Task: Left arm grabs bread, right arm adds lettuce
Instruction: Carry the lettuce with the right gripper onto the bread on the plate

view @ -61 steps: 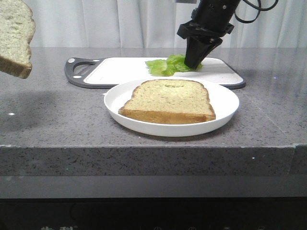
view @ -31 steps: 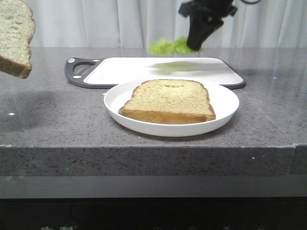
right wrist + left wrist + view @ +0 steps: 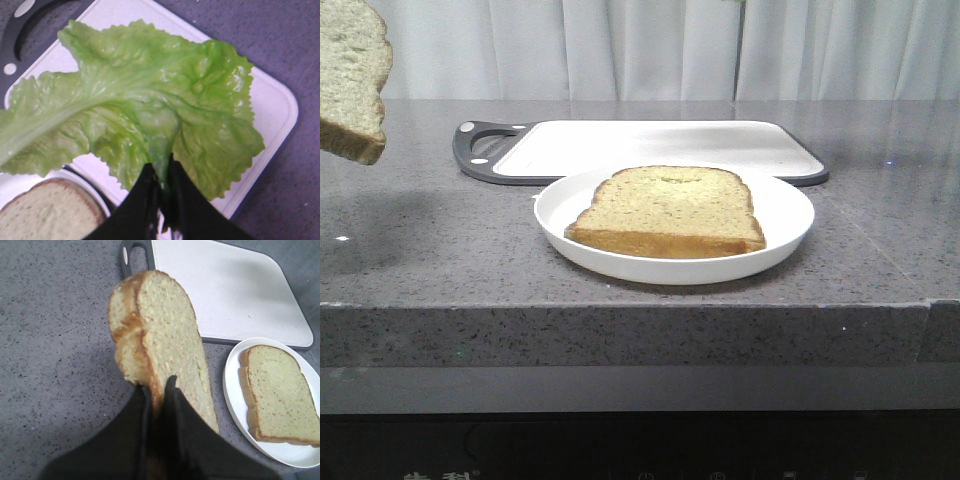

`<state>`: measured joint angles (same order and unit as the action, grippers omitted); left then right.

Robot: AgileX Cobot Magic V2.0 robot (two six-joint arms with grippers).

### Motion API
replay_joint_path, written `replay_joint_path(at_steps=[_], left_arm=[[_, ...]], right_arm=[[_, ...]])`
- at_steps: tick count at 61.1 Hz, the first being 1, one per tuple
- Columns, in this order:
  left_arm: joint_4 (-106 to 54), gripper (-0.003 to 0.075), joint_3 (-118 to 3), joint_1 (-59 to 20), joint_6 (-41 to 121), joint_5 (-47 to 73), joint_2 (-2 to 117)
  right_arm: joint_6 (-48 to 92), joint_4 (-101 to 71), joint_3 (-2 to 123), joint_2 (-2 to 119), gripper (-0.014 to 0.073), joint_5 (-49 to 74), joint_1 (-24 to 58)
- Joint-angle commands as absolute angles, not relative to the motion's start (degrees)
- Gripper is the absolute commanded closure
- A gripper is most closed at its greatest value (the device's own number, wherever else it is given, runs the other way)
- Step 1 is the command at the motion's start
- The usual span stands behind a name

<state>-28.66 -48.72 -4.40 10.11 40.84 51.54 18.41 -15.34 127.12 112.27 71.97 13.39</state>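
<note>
A: Two arms, neither visible in the front view; only a corner of the thick, pale speckled bread slice with golden crust (image 3: 350,75) shows, cut off at the far left, above the grey speckled counter (image 3: 420,260).
B: Writing?
A: None readable.
B: Grippers?
A: The black left gripper (image 3: 157,390) pinches that bread by its edge, held upright. The black right gripper (image 3: 161,172) clamps the ruffled bright green lettuce leaf (image 3: 145,105) above the white cutting board (image 3: 270,115). A second slice (image 3: 670,210) lies on the white round plate (image 3: 790,215).
</note>
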Motion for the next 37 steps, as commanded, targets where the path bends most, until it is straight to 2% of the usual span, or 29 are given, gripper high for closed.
replay_joint_path(at_steps=[1,19,30,37], left_arm=[[-30.19,0.0739,-50.26,-4.23,10.21,36.89,50.82],[-30.19,0.0739,-50.26,-4.23,10.21,36.89,50.82],[-30.19,0.0739,-50.26,-4.23,10.21,36.89,50.82],[-30.19,0.0739,-50.26,-4.23,10.21,36.89,50.82]], right_arm=[[18.17,-15.45,121.31,104.18,0.0653,74.61,15.37],[18.12,-12.03,88.65,86.96,0.0653,55.13,21.03],[18.18,-15.34,73.75,82.05,0.0653,42.73,21.1],[18.44,-16.94,68.7,81.46,0.0653,39.18,21.1]])
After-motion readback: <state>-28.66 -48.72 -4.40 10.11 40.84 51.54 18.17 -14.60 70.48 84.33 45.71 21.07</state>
